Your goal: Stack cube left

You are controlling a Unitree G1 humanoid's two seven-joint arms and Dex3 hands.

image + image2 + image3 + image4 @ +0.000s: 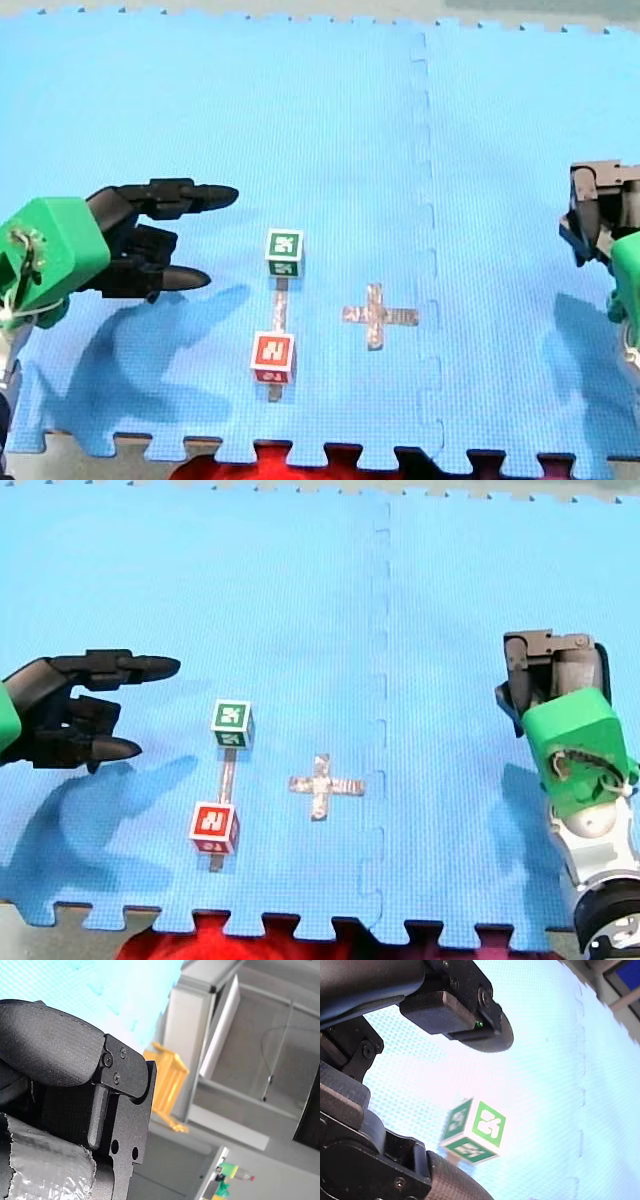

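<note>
A green cube (285, 252) sits on the blue foam mat (320, 130), left of centre. A red cube (272, 357) sits nearer the front edge, joined to the green one by a strip of silver tape (282, 305). My left hand (212, 238) hovers open just left of the green cube, a small gap away, holding nothing. In the second wrist view the green cube (475, 1132) stands on the mat beyond black fingers (470, 1035), untouched. My right hand (545, 670) hangs at the far right, away from both cubes.
A silver tape cross (377, 316) lies on the mat right of the cubes. A jigsaw seam (428, 200) runs front to back through the mat. Red cloth (290, 465) shows past the mat's front edge.
</note>
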